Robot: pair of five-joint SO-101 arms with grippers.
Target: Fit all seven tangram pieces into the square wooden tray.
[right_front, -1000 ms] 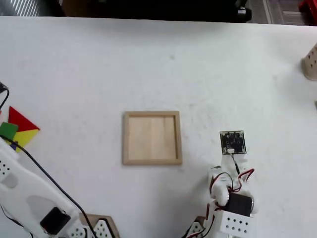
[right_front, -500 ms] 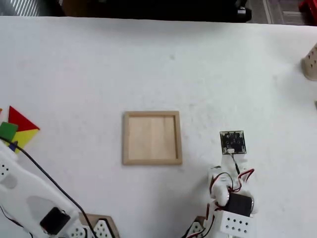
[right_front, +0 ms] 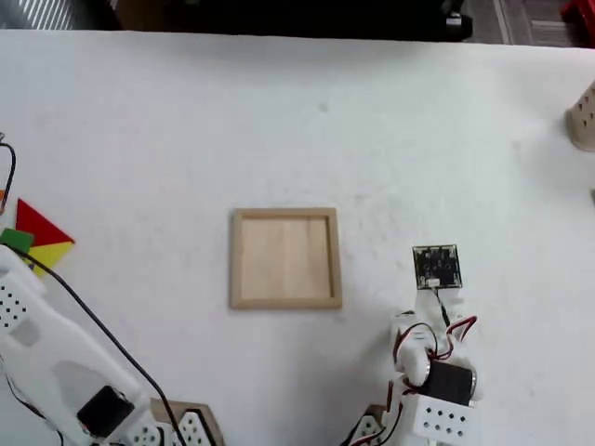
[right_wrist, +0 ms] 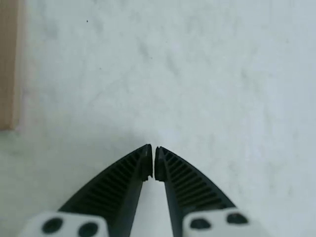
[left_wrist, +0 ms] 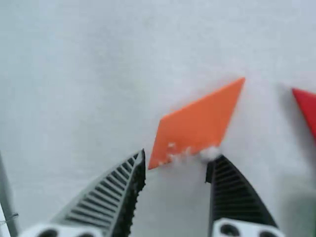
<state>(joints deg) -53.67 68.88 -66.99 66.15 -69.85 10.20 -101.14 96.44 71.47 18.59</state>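
The square wooden tray [right_front: 285,258] lies flat near the middle of the table [right_front: 186,121], its floor showing bare wood inside the raised rim. Well apart from it, at the table's left edge, several tangram pieces sit bunched together: a red triangle [right_front: 37,225], a yellow piece [right_front: 51,252] touching it on the near side, and a green piece [right_front: 13,239] partly covered by the left arm [right_front: 51,358], which rises from the near left corner. From the left wrist, an orange parallelogram [left_wrist: 197,123] lies flat on the table, with the red triangle's corner [left_wrist: 306,106] near it but apart. The left hand [left_wrist: 176,163] is spread, its two ribbed fingers [left_wrist: 123,192] standing either side of the parallelogram's nearer end; whether a fingertip touches the piece cannot be told. The right arm [right_front: 432,376] sits by the table's near edge, to the right of the tray, with a small dark board [right_front: 436,267] at its front. The right hand [right_wrist: 153,160] is pressed together, tips meeting above bare table, with the tray's rim [right_wrist: 7,64] off to one side. A cream perforated object [right_front: 584,116] stands at the right edge.
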